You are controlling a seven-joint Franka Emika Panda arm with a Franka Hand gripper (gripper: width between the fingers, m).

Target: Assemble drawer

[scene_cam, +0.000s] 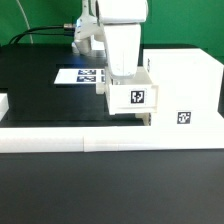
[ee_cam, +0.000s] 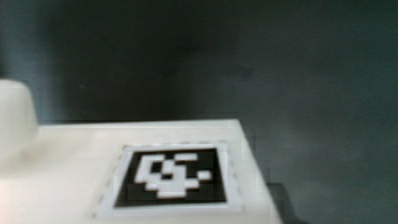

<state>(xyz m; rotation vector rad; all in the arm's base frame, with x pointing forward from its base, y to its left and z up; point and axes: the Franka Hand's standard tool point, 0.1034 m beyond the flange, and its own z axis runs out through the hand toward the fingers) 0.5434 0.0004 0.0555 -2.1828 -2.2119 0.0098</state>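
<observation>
The tall white drawer shell (scene_cam: 185, 80) stands at the exterior view's right, with a square tag (scene_cam: 184, 117) on its front. A small white tray (scene_cam: 132, 95) with its own tag (scene_cam: 137, 97) hangs against the shell's left side, off the table. My gripper (scene_cam: 122, 72) comes down into the tray from above and is shut on it; the fingertips are hidden by the tray wall. The wrist view shows the tray's tagged face (ee_cam: 173, 173) close up and a rounded white part (ee_cam: 15, 120) beside it. The second tray is shut in the shell below the first, its handle showing.
The marker board (scene_cam: 80, 75) lies flat on the black table behind my arm. A long low white border wall (scene_cam: 90, 138) runs along the front, with a piece at the exterior view's left edge (scene_cam: 4, 102). A black cable trails at the back left.
</observation>
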